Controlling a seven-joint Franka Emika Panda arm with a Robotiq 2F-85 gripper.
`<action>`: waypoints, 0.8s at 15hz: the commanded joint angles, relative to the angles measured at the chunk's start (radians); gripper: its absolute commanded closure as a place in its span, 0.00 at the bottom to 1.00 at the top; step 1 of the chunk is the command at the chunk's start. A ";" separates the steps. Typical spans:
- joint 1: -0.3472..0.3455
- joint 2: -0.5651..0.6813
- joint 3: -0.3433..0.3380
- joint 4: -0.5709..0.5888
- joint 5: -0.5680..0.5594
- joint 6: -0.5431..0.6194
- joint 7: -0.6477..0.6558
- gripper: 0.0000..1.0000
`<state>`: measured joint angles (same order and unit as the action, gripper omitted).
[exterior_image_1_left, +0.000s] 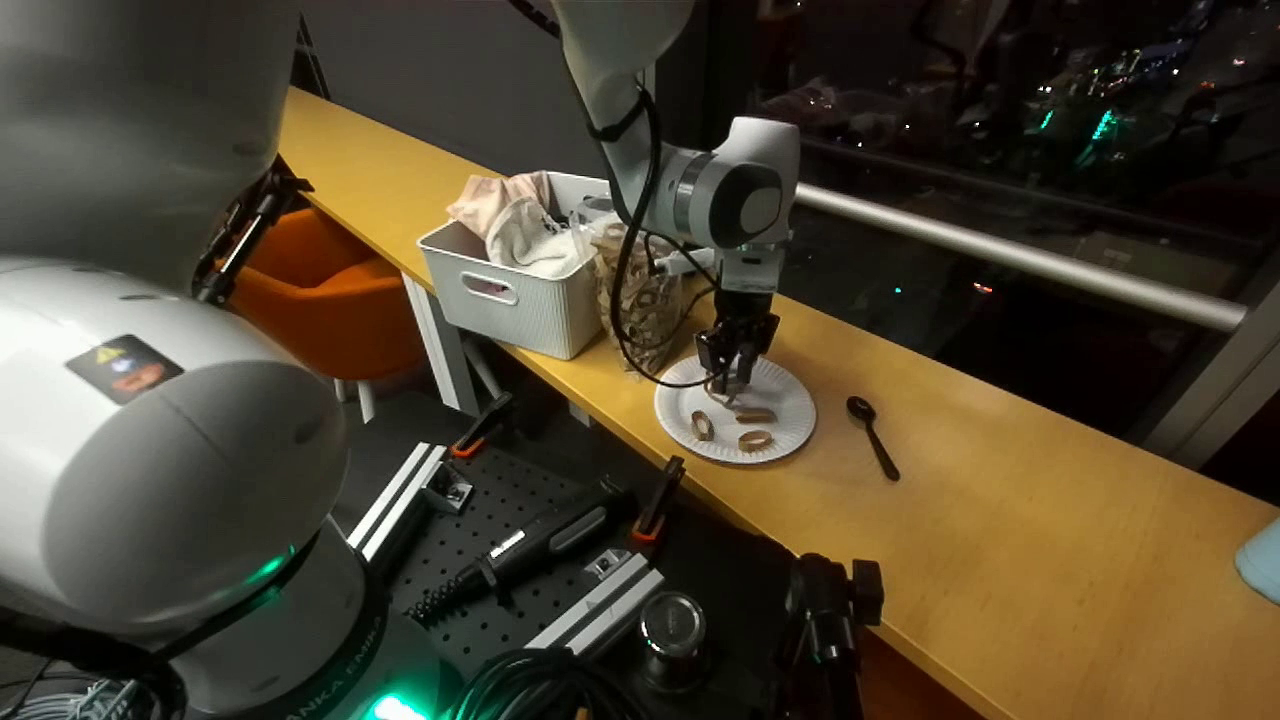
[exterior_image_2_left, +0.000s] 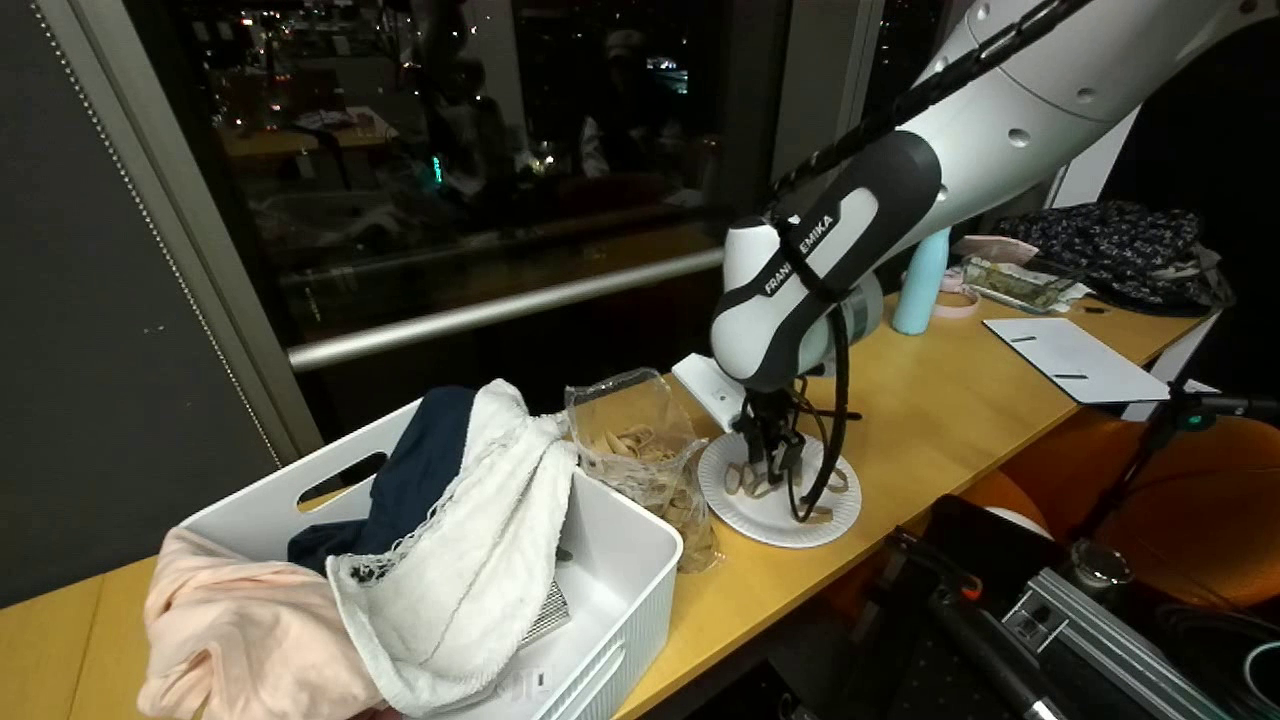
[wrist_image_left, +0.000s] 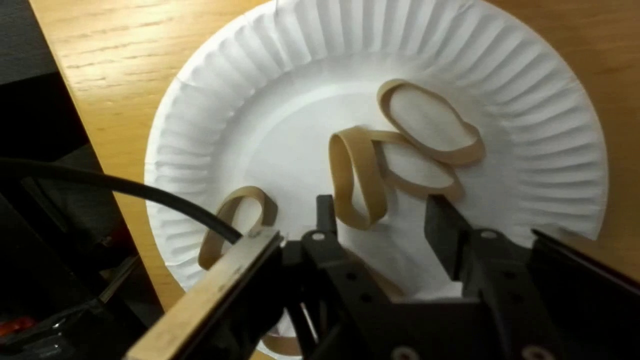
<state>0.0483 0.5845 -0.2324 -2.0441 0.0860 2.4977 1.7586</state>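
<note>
Yellow wooden tabletop (exterior_image_1_left: 1030, 520) runs along a night-dark window (exterior_image_1_left: 960, 250) in an exterior view, and on it we see a round white fluted paper plate (exterior_image_1_left: 790, 400), with a black plastic spoon (exterior_image_1_left: 873, 438) lying near it.

We turn to containers in an exterior view: a white ribbed plastic basket (exterior_image_2_left: 655, 600) holds navy cloth (exterior_image_2_left: 425, 460) and white cloth (exterior_image_2_left: 450, 580), with peach cloth (exterior_image_2_left: 240, 630) draped over its end. Between basket and plate stands a clear crinkled plastic bag (exterior_image_2_left: 620, 400) with many tan rubber bands (exterior_image_2_left: 685, 510) inside.

From the wrist view, we find the black two-fingered gripper (wrist_image_left: 380, 215) over the plate, its jaws parted and nothing pinched between them that we can make out. A tan flat-strip rubber band (wrist_image_left: 366, 172) stands on edge on the plate just beside one fingertip; whether they touch, we cannot tell. Two overlapping loops (wrist_image_left: 465, 155) lie beyond it, and a further loop (wrist_image_left: 210, 250) sits near the rim. We judge these light, soft, stretchy and hardly fragile, though apt to flop. We would take hold of the standing band by its raised strip.
</note>
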 joint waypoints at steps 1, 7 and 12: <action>0.007 -0.023 0.002 -0.012 -0.005 0.018 0.028 0.29; 0.024 0.014 0.004 0.058 -0.018 0.004 0.052 0.26; 0.025 0.052 0.014 0.109 -0.012 -0.006 0.048 0.24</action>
<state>0.0743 0.6038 -0.2284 -1.9783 0.0841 2.4977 1.7857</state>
